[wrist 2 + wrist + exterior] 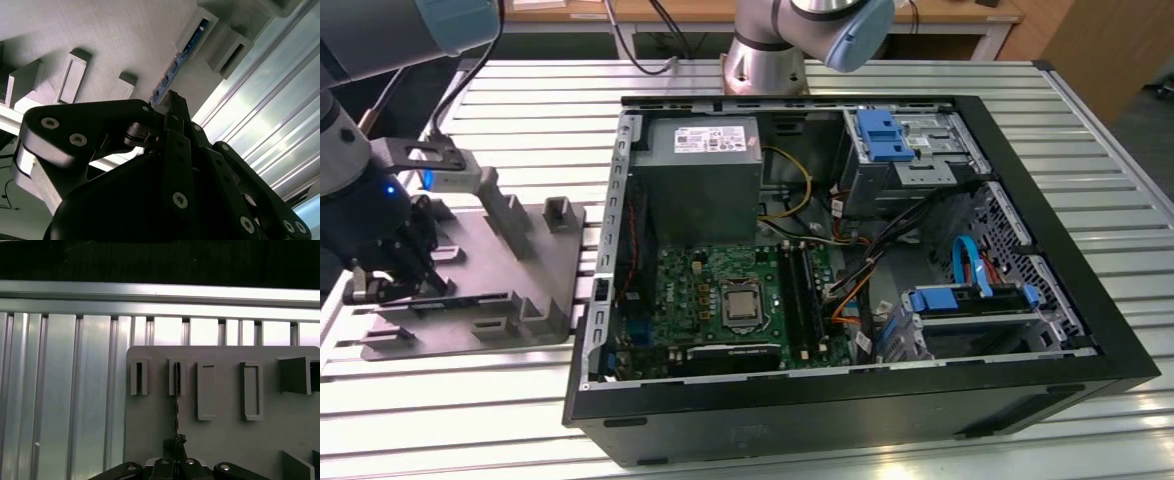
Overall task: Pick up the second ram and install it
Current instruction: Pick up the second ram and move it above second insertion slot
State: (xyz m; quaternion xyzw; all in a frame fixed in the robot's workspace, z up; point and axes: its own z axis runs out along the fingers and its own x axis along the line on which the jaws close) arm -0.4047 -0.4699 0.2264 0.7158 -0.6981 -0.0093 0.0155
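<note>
The second ram [454,299] is a thin dark strip standing on edge in the slots of the grey holder tray [500,262], at the exterior view's left. My gripper [376,290] is down at the strip's middle. In both wrist views the ram [175,65] [177,407] runs from a slot block straight to my gripper [170,97] [175,441]. The fingertips are drawn together at the strip's middle. The ram still sits low in the tray [125,30] [225,440].
An open black computer case [1067,300] lies at the exterior view's right, holding a green motherboard [720,300], long black slots [794,295], a grey power supply [700,170] and blue drive brackets [887,130]. Another arm's base [767,50] stands behind it. The table [454,420] is ribbed aluminium.
</note>
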